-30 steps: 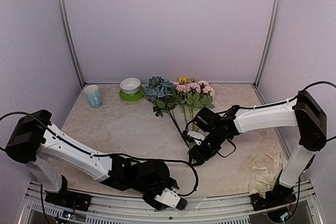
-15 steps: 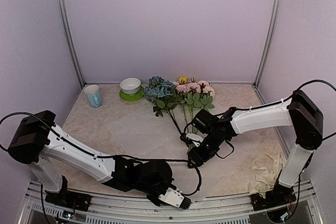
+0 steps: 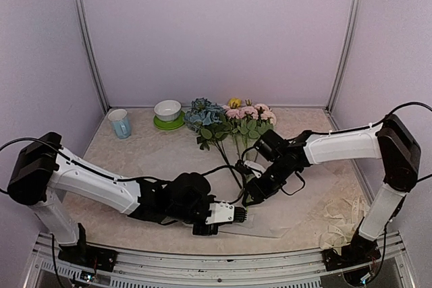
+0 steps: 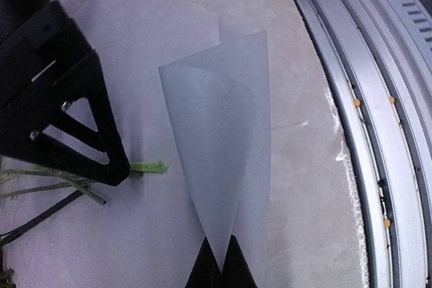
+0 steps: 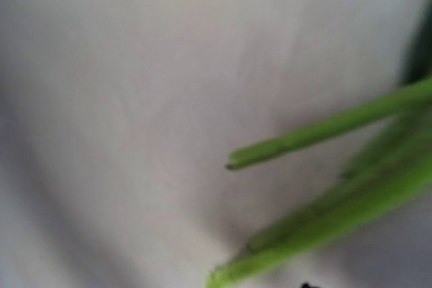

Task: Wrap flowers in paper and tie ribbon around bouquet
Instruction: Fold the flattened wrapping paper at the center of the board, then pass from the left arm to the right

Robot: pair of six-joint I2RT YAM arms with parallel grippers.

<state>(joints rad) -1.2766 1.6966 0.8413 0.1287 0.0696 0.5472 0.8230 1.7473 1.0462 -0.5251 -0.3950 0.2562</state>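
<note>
Got flimsy, floppy paper (image 4: 209,153) pinched by its corner in left gripper (image 4: 219,268), can't tell for right gripper (image 3: 251,197), grab edges gently.

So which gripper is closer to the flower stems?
Right. The right gripper is right at the cut ends of the stems, over the paper. The left gripper is off to one side, nearer the table's front edge, pinching a paper corner.
</note>
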